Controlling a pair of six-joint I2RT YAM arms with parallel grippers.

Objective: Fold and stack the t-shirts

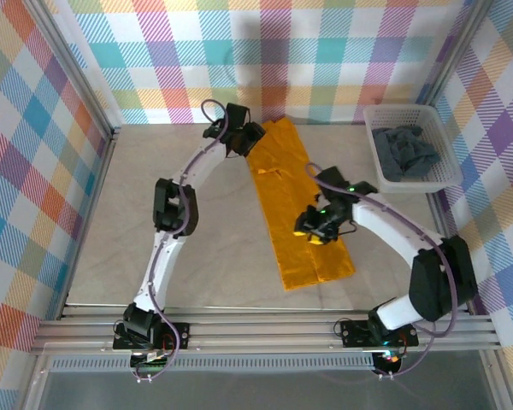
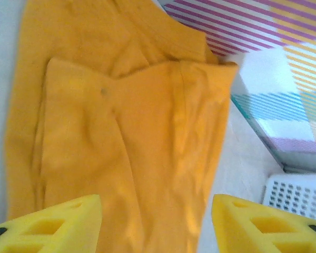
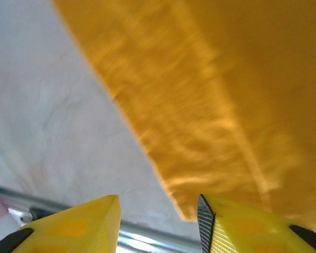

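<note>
Right gripper [image 3: 158, 229]: yellow fingers [image 3: 76, 224] spread apart, low in frame. Mustard-orange t-shirt [image 3: 226, 95] lying flat on table, motion-blurred, its corner just beside finger gap. Pale table [image 3: 47, 116] alongside shirt edge. Metal rail [image 3: 142, 237] at table edge.

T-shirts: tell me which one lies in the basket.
The dark slate-grey t-shirt, crumpled in the white lattice basket at far right. The mustard-orange t-shirt lies flat on the table instead, folded into a long strip.

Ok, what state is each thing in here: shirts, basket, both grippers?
Mustard-orange cloth t-shirt: folded into a long strip, flat on table.
White plastic lattice basket: upright, holding one shirt.
Dark slate-grey cloth t-shirt: crumpled inside it.
Left gripper: open, empty.
Right gripper: open, empty.
</note>
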